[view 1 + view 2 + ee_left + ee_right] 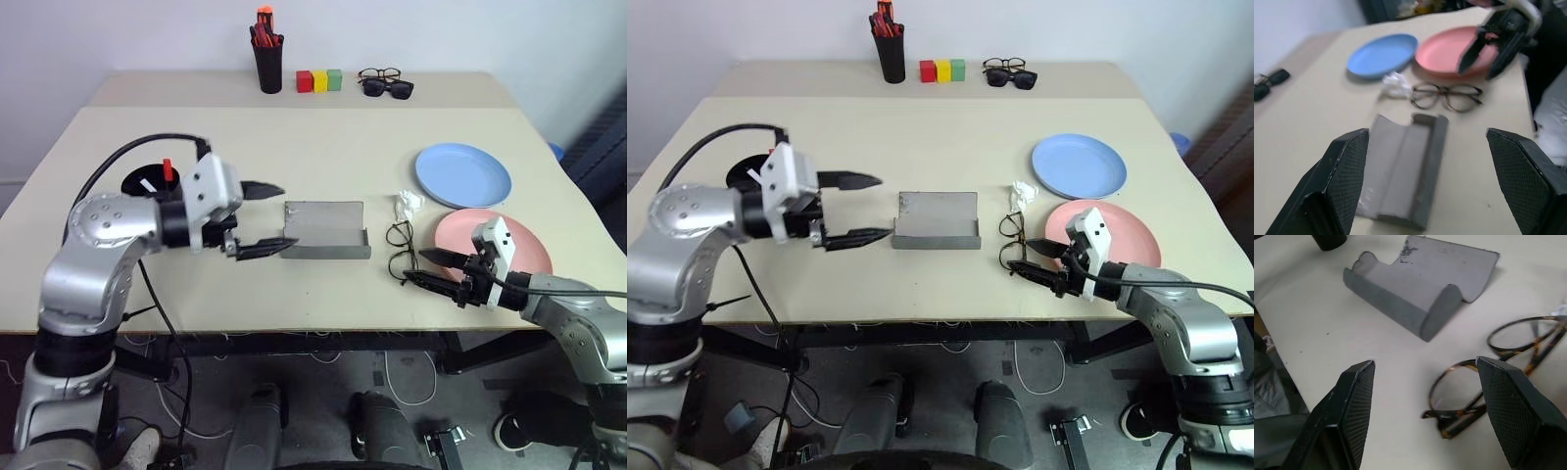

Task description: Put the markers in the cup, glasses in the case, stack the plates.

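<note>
Left eye view: the grey case (326, 230) lies open in the middle of the table (323, 147), its lid flat toward the far side. Just left of it hangs the left gripper (263, 217), fingers spread wide and holding nothing, the lower finger (260, 250) close to the case's near left corner. Behind that arm stands the black cup (147, 183) near the left edge, with a red marker cap (167, 168) and a white marker end (147, 184) poking out of it.

Right of the case lie the glasses (400, 249), folded, with a crumpled white scrap (407, 203) just beyond them. The right gripper (436, 268) sits at the glasses' near right, fingers wide and empty, over the near edge of the pink plate (509, 240). The blue plate (462, 174) lies apart, farther back on the right.

Along the far edge stand a pen holder (268, 61) with red markers, three coloured blocks (319, 80), and two more pairs of glasses (385, 83). Bare tabletop stretches between that row and the case; the near edge in front of the case is open too.
</note>
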Motion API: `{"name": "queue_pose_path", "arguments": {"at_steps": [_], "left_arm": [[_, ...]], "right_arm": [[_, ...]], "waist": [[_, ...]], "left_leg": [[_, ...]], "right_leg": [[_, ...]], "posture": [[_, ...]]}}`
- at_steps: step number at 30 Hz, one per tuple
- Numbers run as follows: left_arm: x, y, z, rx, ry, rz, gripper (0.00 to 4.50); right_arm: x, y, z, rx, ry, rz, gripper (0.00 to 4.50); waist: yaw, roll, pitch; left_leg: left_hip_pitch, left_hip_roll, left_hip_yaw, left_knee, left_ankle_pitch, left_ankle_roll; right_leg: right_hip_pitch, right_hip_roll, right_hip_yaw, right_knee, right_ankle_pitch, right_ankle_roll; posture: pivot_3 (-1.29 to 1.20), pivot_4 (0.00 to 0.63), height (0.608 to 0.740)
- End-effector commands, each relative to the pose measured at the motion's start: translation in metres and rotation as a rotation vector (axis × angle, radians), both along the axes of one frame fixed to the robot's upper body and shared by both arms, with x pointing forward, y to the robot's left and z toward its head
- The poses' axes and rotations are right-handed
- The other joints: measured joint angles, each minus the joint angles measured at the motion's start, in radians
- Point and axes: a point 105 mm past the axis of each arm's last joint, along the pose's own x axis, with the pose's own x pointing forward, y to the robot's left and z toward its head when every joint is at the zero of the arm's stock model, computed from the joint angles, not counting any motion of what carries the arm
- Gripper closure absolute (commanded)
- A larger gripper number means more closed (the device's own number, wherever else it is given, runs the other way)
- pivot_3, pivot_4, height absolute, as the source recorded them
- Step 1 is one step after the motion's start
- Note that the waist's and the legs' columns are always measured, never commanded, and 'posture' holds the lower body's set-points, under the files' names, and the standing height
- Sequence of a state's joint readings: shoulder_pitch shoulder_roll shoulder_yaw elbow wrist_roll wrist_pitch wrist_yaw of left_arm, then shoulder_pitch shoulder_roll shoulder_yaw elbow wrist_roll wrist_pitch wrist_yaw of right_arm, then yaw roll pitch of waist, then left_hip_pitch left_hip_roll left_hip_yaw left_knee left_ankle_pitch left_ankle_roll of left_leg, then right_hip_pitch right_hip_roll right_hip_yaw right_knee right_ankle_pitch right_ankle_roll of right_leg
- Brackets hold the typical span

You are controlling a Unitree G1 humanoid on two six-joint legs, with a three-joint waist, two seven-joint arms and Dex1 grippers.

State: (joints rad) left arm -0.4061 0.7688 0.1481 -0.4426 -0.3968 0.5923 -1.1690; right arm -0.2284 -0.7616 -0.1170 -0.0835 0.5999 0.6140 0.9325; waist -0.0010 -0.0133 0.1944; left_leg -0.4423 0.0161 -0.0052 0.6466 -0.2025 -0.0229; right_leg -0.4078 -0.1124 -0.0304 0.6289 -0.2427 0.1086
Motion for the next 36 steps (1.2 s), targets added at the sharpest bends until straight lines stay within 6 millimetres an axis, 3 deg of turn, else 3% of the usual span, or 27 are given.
{"name": "queue_pose_path", "arguments": {"at_steps": [1,6,12,35,36], "left_arm": [[-0.025,0.015,-0.001,0.051,0.018,-0.053,0.59],[-0.04,0.022,-0.017,0.081,0.04,-0.055,0.59],[-0.036,0.028,-0.025,0.079,-0.011,-0.006,0.59],[-0.031,0.019,-0.033,0.037,-0.032,0.011,0.59],[-0.031,0.019,-0.033,0.036,-0.034,0.011,0.54]], "right_arm": [[0.012,-0.01,-0.005,-0.025,-0.009,-0.011,1.14],[0.025,-0.011,-0.018,-0.035,0.016,-0.007,1.14],[0.038,-0.006,-0.028,-0.022,0.039,-0.001,1.14],[0.039,0.01,-0.009,-0.017,0.052,0.066,1.14],[0.04,0.01,-0.01,-0.02,0.05,0.065,1.4]], "waist": [[-0.007,0.0,0.0],[-0.01,0.0,0.0],[-0.012,0.001,0.0],[-0.01,0.001,0.0],[-0.01,0.001,0.0]], "left_leg": [[0.0,0.0,0.0,-0.001,0.0,0.0],[0.0,0.0,0.001,0.0,0.0,0.0],[0.0,0.0,0.001,0.0,0.0,0.0],[0.0,0.0,0.001,-0.002,0.0,-0.001],[0.0,0.0,0.001,-0.002,0.0,-0.001]], "right_leg": [[0.0,0.0,0.0,0.0,0.0,0.0],[0.0,-0.001,0.0,-0.001,0.0,0.0],[0.0,-0.001,0.0,-0.001,0.0,-0.001],[-0.002,-0.001,0.0,-0.001,0.0,-0.001],[-0.002,-0.001,0.0,-0.001,0.0,-0.001]], "posture": [[0.0,0.15,0.74],[0.0,0.15,0.74],[0.0,0.15,0.74],[0.0,0.15,0.74],[0.0,0.15,0.74]]}}
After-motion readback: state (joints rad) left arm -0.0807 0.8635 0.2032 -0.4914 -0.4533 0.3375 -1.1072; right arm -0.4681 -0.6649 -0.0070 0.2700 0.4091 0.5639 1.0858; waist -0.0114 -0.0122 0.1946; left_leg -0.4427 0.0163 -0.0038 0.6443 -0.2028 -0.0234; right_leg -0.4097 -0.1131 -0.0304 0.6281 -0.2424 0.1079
